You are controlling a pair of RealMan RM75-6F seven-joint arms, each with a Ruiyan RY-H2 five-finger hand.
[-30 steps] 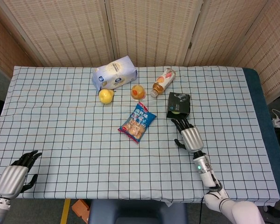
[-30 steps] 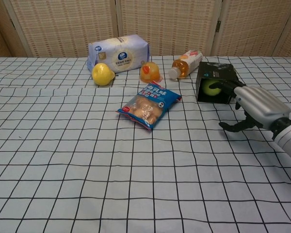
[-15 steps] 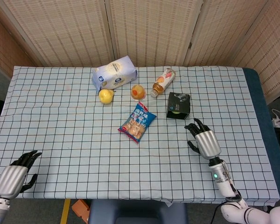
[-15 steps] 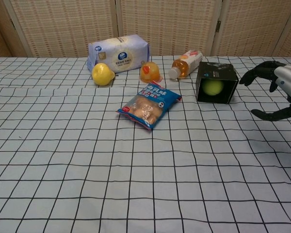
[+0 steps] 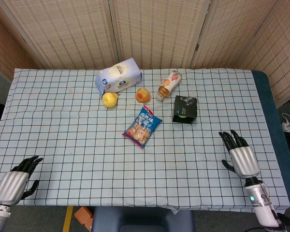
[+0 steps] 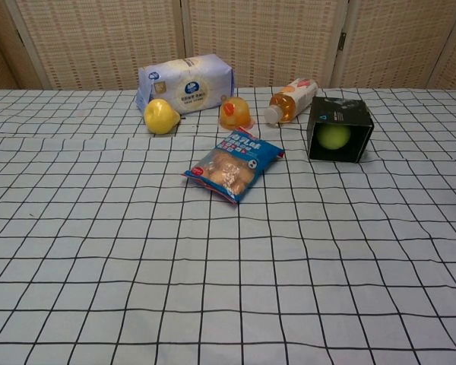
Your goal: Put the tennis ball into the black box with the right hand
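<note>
Your right robot hand (image 5: 241,157) sits near the counter's right front edge, well apart from the black box, fingers spread and holding nothing. A second ago it was just in front of the box opening; it has since drawn back toward you and to the right, and it no longer appears in the chest view. Your left robot hand (image 5: 14,183) rests at the front left corner, released and empty, in the same place as before.

Items, largest to smallest:

1. Counter (image 5: 63,130): covered with a checked cloth.
2. White tissue pack (image 6: 185,80): at the far side, lying flat.
3. Snack bag (image 6: 235,164): blue, near the middle of the counter.
4. Black box (image 6: 340,114): lying on its side right of the snack bag, opening facing you. It contains the tennis ball (image 6: 334,136), which sits fully inside the opening. Box and ball are unchanged from the earlier frames.
5. Drink bottle (image 6: 292,100): on its side, just left of the box.
6. Yellow pear (image 6: 160,116): in front of the tissue pack.
7. Orange jelly cup (image 6: 235,113): between the pear and the bottle.
</note>
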